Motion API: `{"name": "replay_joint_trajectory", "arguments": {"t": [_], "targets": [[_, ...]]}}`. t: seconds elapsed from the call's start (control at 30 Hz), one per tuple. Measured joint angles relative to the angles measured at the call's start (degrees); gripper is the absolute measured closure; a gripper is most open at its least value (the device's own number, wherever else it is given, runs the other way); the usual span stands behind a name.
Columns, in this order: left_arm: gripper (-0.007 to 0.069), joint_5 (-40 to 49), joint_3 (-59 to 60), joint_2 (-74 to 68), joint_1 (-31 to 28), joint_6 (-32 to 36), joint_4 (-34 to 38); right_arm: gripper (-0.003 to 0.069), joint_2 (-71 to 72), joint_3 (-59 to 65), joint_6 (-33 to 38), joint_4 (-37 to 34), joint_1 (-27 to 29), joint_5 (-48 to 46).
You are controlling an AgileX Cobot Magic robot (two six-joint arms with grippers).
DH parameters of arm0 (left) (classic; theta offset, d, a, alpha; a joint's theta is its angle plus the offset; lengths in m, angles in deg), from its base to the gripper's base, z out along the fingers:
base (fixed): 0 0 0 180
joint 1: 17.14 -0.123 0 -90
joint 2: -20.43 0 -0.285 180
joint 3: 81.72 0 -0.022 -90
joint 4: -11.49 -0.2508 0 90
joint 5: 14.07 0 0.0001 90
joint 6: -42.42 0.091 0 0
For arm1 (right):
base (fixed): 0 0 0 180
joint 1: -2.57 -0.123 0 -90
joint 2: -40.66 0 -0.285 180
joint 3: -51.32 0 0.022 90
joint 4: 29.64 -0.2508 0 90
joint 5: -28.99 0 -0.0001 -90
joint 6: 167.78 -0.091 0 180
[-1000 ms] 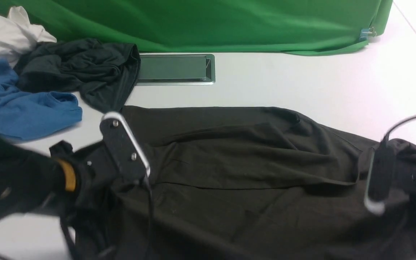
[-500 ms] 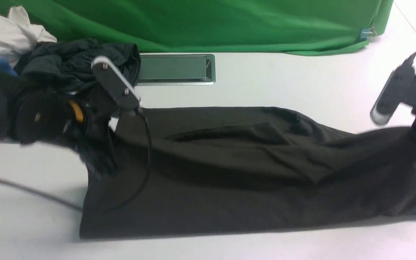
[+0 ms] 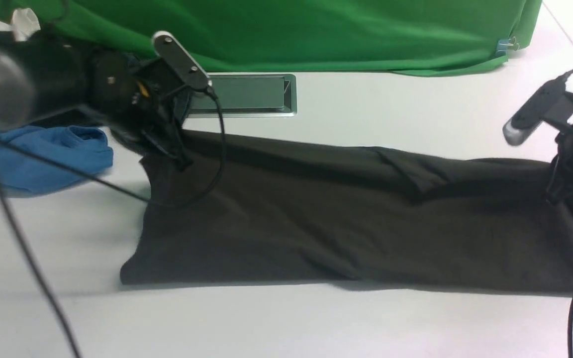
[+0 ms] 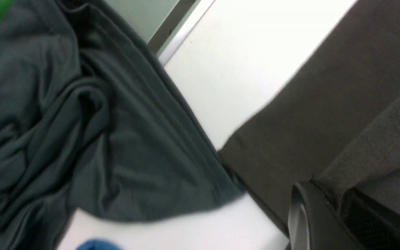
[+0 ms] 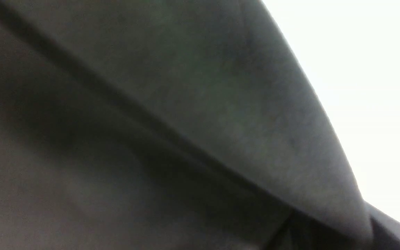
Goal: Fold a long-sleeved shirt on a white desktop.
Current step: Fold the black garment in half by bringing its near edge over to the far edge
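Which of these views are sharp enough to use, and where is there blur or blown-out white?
Front view: left arm motion-smeared, long-sleeved shirt fairly crisp. Left wrist view: mild smear on the black-grey garment edges. Right wrist view: shirt fills the frame out of focus; white desktop overexposed.

This looks like a robot-lab recording station, more office than home. A green cloth backdrop (image 3: 316,35) spans 12 o'clock, with a clip (image 3: 503,47) on its corner at 1 o'clock. In front lies a wide white surface (image 3: 391,114) with a silver-framed cable hatch (image 3: 246,94) at 11 o'clock, and loose black cables (image 3: 28,253) trail at 8 o'clock.
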Motion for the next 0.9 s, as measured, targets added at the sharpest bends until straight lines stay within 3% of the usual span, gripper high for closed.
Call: {"name": "replay_joint_trajectory", "arguments": {"t": [0.07, 0.17, 0.2, 0.27, 0.3, 0.37, 0.43, 0.5, 0.63, 0.8, 0.9], "targets": [[0.0596, -0.2, -1.1, -1.5, 0.0, 0.1, 0.0, 0.0596, -0.8, -1.2, -0.9, -0.1, 0.5, -0.1], [0.0596, -0.7, -2.2, -3.6, 0.0, 0.2, -0.7, 0.0527, -1.3, -2.3, -2.0, 0.1, 1.0, 0.2], [0.0596, -0.8, -2.3, -4.4, -0.1, 0.3, -2.1, 0.0435, -1.3, -2.4, -2.5, 0.6, 1.3, 0.4], [0.0596, -0.8, -2.3, -4.8, -0.1, 0.3, -3.1, 0.0346, -1.3, -2.4, -2.6, 0.9, 1.4, 0.3], [0.0596, -1.7, -2.3, -5.2, -0.1, 0.3, -4.0, 0.0202, -1.3, -2.4, -2.6, 1.3, 1.5, 0.3], [0.0596, -3.9, -2.3, -5.3, -0.1, 0.4, -4.6, 0.0092, -1.3, -2.6, -3.0, 1.6, 1.5, 0.3], [0.0596, -6.2, -2.3, -5.4, -0.1, 0.4, -4.7, 0.0053, -1.2, -3.3, -4.8, 1.8, 1.5, 0.3], [0.0596, -10.2, -2.3, -5.4, -0.1, 0.4, -5.0, 0.0071, -0.2, -4.5, -9.0, 1.7, 1.1, 0.1], [0.0595, -13.9, -2.3, -5.4, -0.1, 0.4, -6.1, 0.0265, 3.5, -5.7, -14.2, -2.8, -1.7, -0.2], [0.0582, -15.5, -2.3, -5.4, -0.1, 0.4, -7.8, 0.0569, 4.2, -4.8, -8.7, -18.8, -8.2, -2.5], [0.0558, -14.7, -2.3, -5.4, -0.1, 0.4, -7.9, 0.0620, 0.9, -4.5, -6.6, -24.4, -11.7, -4.2]]}}
